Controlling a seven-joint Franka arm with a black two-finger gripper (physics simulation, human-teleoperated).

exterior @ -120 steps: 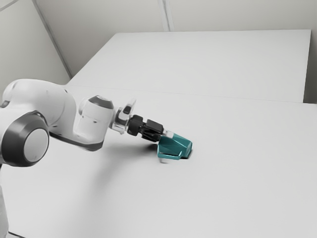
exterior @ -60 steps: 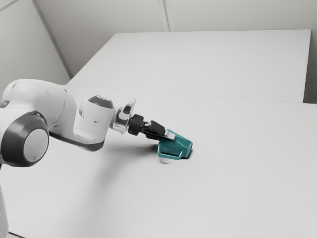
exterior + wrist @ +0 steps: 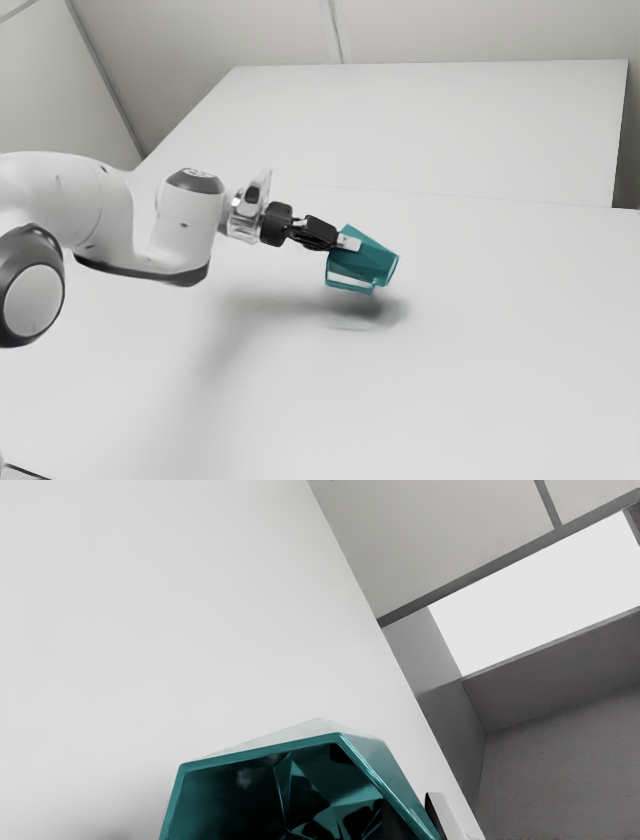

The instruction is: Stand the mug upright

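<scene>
The teal mug point(image 3: 362, 262) hangs above the table in the exterior view, tilted, its mouth toward the arm and its base toward the exterior view's right and down. Its handle is on the underside. My gripper point(image 3: 347, 243) is shut on the mug near the mouth end. The wrist view looks into the open mouth of the faceted mug point(image 3: 360, 760); there a pale fingertip of my gripper point(image 3: 448, 817) lies along the mug's outer wall, while the opposite finger is hidden.
The white table point(image 3: 480, 360) spreads beneath the mug, with the mug's shadow on it. A pale raised panel point(image 3: 420, 125) stands behind. Walls and a bright rectangular opening point(image 3: 540, 595) lie beyond the table edge in the wrist view.
The mug has risen off the table with my gripper, leaving its shadow below, and has shifted slightly toward the exterior view's right. The arm's links have moved up and back toward that view's left.
</scene>
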